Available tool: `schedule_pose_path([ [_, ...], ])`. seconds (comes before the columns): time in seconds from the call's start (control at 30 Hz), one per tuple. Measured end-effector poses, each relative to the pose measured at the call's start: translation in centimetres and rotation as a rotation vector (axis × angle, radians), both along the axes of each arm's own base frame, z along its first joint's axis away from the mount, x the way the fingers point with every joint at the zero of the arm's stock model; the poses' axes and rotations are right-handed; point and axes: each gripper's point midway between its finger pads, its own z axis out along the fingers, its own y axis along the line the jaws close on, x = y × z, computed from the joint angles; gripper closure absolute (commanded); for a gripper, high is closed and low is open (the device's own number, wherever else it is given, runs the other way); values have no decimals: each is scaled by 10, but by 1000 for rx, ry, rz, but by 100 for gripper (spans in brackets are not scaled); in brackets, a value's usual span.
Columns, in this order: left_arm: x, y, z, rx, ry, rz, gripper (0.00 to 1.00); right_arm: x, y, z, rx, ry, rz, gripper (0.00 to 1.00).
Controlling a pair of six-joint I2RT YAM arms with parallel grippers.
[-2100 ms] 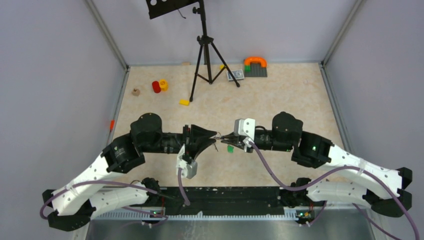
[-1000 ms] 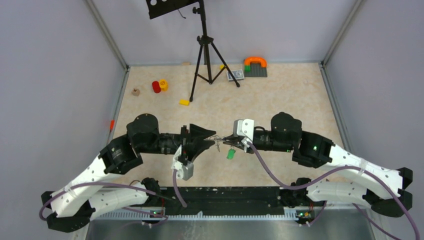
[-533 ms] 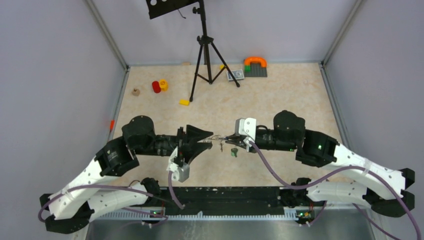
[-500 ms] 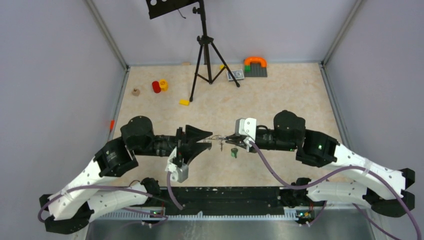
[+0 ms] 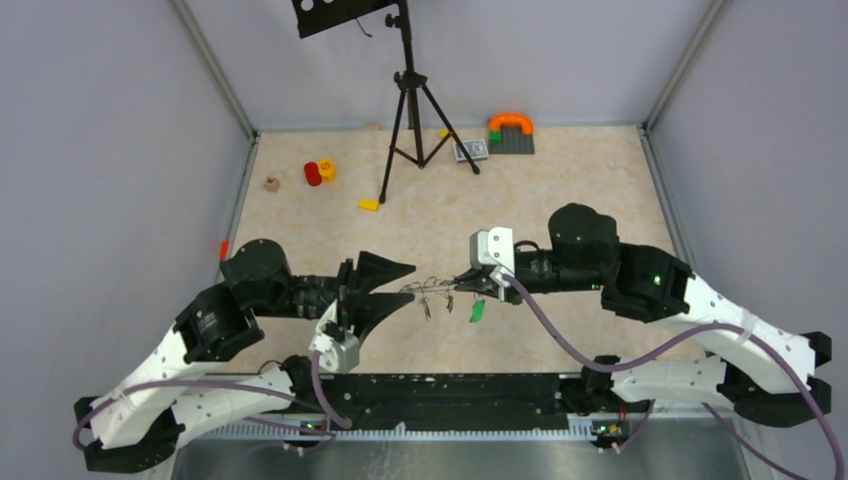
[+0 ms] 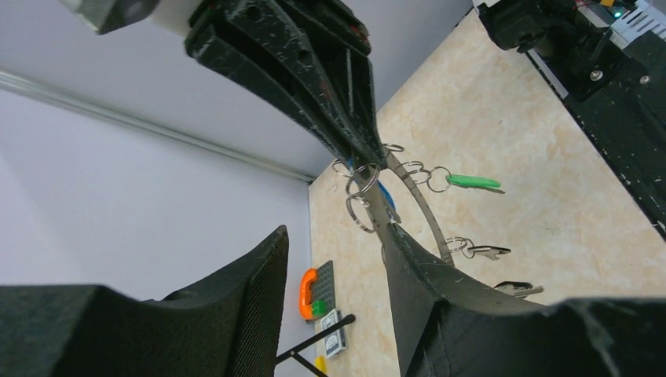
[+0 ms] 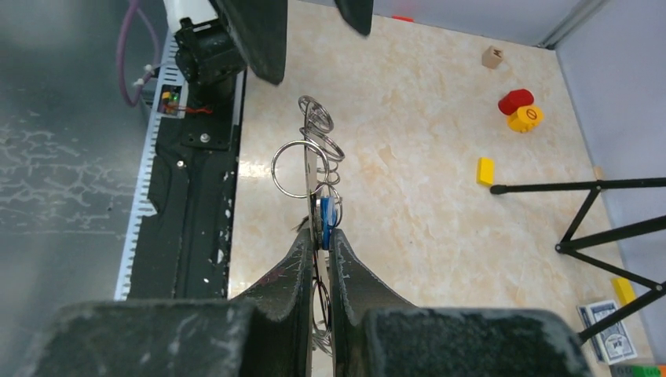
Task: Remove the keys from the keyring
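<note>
My right gripper is shut on the keyring, a thin grey ring held edge-on above the table in the right wrist view. Small split rings and several keys hang from it: a green-tagged key, a silver key and a blue-tagged one. My left gripper stands open just left of the ring, nothing between its fingers. Its right finger covers part of the ring's arc, and I cannot tell whether it touches.
A black tripod stands at the back centre. Near it lie a yellow block, red and yellow pieces, a wooden cube, a card deck and an orange-and-grey brick plate. The black base rail runs along the near edge.
My left gripper has opened wider and drawn back to the left, away from the right gripper. The ring stays in the right gripper and the green key swings beneath it.
</note>
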Motion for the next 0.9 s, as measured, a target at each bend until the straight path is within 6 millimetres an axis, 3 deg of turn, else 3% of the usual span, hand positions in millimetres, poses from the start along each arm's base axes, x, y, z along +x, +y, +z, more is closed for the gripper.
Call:
schedule_pose_path([
  [0.17,-2,-9,-6,21,25,-41,48,-1,11,12,-31,64,6,100],
  [0.5,-6,-22,-10,32,46,-101,47,3,17,-15,-142,188,-47,100],
  [0.9,-6,-22,-11,33,53,-103,46,-2,17,8,-88,214,-49,100],
])
